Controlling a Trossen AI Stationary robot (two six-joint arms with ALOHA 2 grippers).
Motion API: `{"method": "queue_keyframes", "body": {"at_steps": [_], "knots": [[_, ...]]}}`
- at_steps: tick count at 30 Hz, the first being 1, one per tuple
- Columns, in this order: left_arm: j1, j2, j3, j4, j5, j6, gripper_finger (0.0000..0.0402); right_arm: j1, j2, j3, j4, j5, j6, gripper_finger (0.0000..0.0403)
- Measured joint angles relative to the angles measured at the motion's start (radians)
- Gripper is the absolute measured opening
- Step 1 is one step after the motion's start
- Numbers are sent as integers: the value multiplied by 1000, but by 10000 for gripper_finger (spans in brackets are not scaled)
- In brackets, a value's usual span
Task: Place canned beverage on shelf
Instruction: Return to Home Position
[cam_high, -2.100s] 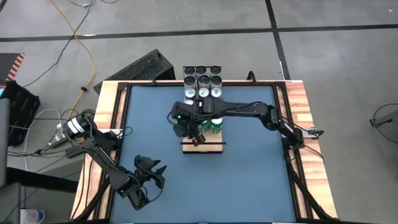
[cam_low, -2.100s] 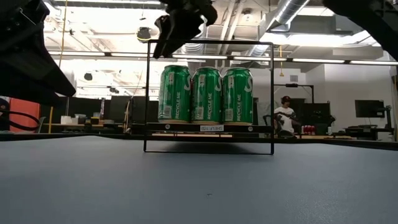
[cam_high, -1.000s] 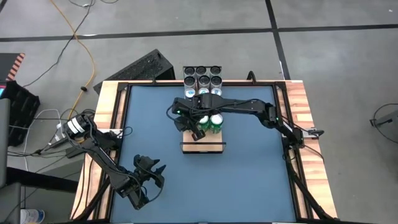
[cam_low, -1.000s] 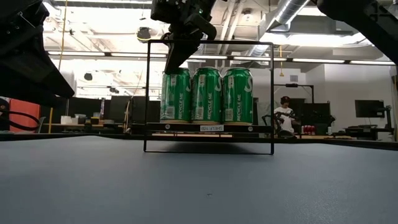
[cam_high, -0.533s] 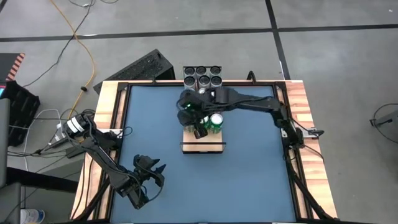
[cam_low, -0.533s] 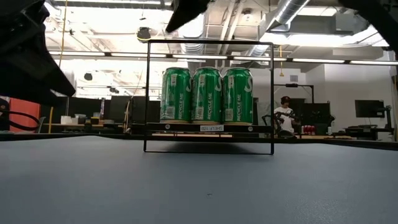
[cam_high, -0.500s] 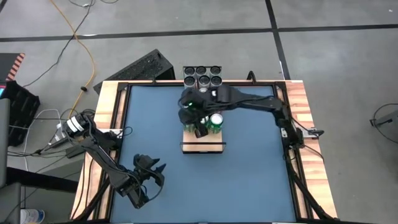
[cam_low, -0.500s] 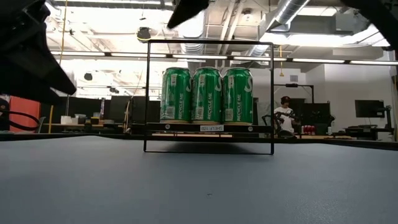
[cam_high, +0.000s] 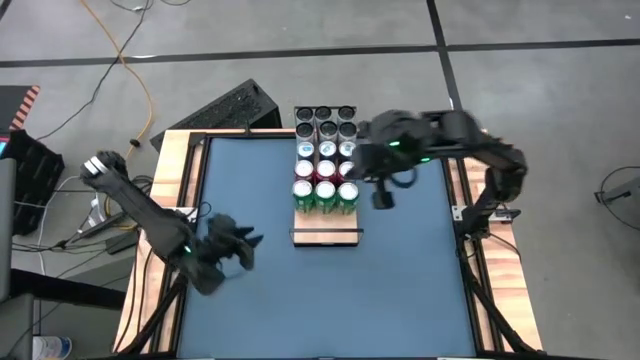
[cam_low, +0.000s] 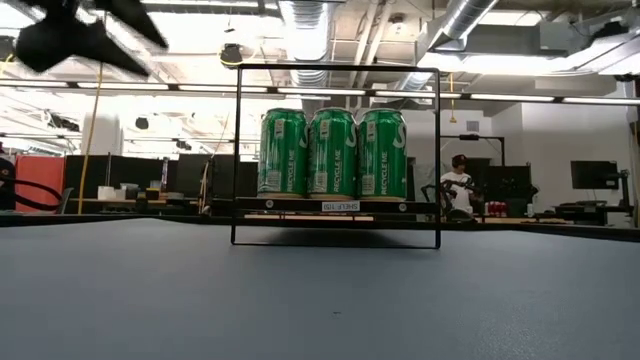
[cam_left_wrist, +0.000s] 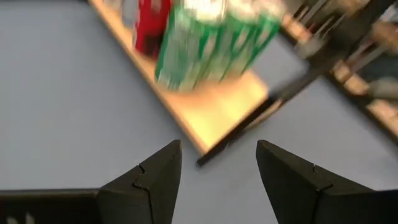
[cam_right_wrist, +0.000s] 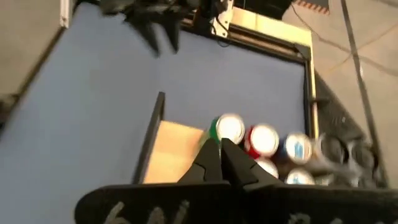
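The shelf (cam_high: 325, 229), a pale wood plank with a black wire rail (cam_low: 338, 68) at its near end, lies mid-table. Three green cans (cam_low: 333, 152) stand upright in a row on it. Rows of red cans (cam_high: 325, 170), blue cans (cam_high: 325, 150) and dark cans (cam_high: 325, 128) stand behind them. My right gripper (cam_high: 383, 197) hangs high, to the right of the green cans, shut and holding nothing; its wrist view shows the fingers (cam_right_wrist: 222, 152) together. My left gripper (cam_high: 241, 243) hovers left of the shelf's near end. It is open (cam_left_wrist: 217, 158) with nothing between its fingers.
Bare blue table (cam_high: 400, 300) spreads on the near side and right of the shelf. Pale wooden strips (cam_high: 485, 190) edge the table. A black box (cam_high: 232, 105) and cables lie on the floor beyond the far left corner. A person (cam_low: 460, 182) sits far behind.
My right gripper, open before and now shut, has risen from the left green can's top and swung toward the table's right edge. My left gripper has lifted and gone toward the far edge, nearer the shelf. The green cans stand as before.
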Motion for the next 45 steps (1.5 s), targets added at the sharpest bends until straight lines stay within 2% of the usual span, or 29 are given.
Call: {"method": "queue_keyframes", "body": {"at_steps": [6,9,11,16,19,21,25,32,36,45], "knots": [[38,-310,0,8,-36,202,194,-1,-119,1,-195,1,106,1],[47,-450,0,32,-54,263,194,-1,-172,-4,-238,4,133,1],[43,-528,0,104,-37,445,194,-4,-217,-8,-220,6,142,1],[39,-645,0,347,86,953,194,-33,-339,-8,-200,7,170,1],[39,-677,0,434,107,1159,194,-51,-418,-25,-172,7,208,1],[39,-694,0,460,114,1235,194,-44,-486,-73,-109,7,221,1],[39,-700,-4,465,133,1305,194,-14,-646,-280,49,7,253,1],[39,-699,-77,503,140,1280,194,1,-949,-859,489,7,321,1],[39,-731,-135,570,170,1301,194,1,-1102,-1130,716,7,329,1],[39,-912,-333,705,198,1294,194,-3,-1402,-1544,974,57,401,1]]}}
